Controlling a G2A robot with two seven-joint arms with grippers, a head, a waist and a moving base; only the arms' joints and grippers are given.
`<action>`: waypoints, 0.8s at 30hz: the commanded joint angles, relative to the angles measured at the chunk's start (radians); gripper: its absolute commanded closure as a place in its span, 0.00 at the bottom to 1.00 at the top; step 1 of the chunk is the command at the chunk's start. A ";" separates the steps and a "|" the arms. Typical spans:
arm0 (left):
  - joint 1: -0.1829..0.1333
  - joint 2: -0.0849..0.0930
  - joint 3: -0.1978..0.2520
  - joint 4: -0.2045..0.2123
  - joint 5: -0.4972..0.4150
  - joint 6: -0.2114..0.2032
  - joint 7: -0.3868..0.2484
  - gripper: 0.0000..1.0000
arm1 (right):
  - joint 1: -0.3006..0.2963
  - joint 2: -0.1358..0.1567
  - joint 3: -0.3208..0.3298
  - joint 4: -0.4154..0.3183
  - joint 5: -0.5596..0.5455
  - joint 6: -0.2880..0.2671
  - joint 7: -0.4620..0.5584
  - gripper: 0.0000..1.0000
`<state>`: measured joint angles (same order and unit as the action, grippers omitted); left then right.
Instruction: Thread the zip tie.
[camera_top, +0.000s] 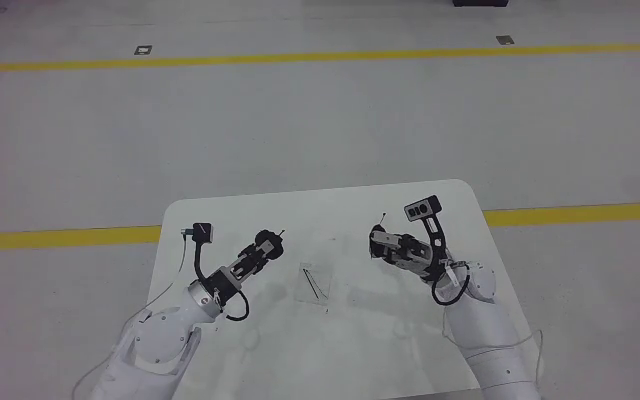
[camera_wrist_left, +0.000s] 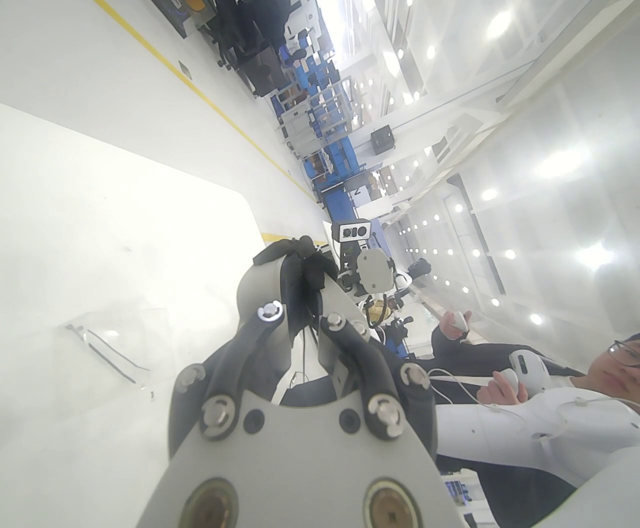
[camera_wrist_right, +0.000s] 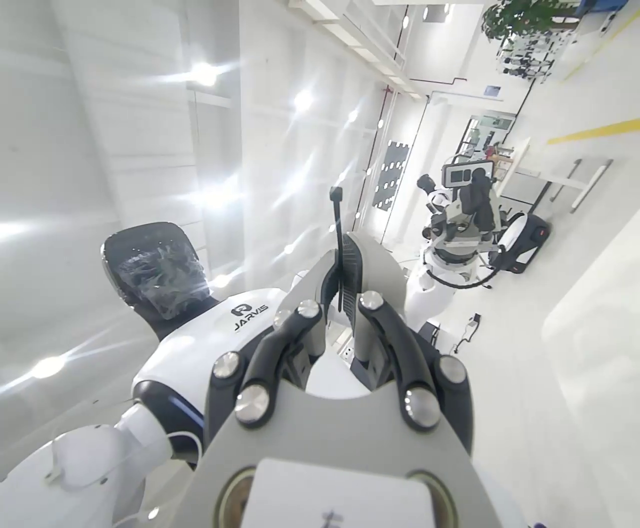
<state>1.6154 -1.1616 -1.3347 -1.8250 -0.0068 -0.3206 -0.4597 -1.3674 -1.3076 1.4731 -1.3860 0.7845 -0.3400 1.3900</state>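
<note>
From above, left gripper (camera_top: 268, 241) and right gripper (camera_top: 379, 241) hung well apart, a clear bag (camera_top: 315, 283) between. Left wrist view: clenched, contents unclear. Right wrist view: zip tie (camera_wrist_right: 338, 220) clamped, head outward; its tail would need squaring to the head.

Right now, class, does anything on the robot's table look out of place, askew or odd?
Nothing is spilled or broken. One oddity: the zip tie sticks straight out of the shut right gripper, head end free, not looped. A clear bag with two black ties inside lies on the table between the arms.
</note>
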 joint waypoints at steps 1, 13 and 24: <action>0.000 0.000 0.000 0.000 0.000 0.000 0.000 1.00 | 0.001 0.000 0.003 -0.004 -0.010 0.000 -0.006 1.00; 0.000 0.000 0.001 0.000 -0.001 0.002 0.002 1.00 | 0.006 -0.093 0.195 -0.148 -0.222 0.000 0.000 1.00; -0.018 0.007 0.026 -0.009 -0.100 0.116 -0.115 1.00 | 0.014 -0.178 0.254 -0.241 -0.343 0.000 0.000 1.00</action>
<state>1.5992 -1.1554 -1.3098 -1.8334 -0.0972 -0.2180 -0.5611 -1.3529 -1.4822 1.7266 -1.6194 0.4529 -0.3400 1.3900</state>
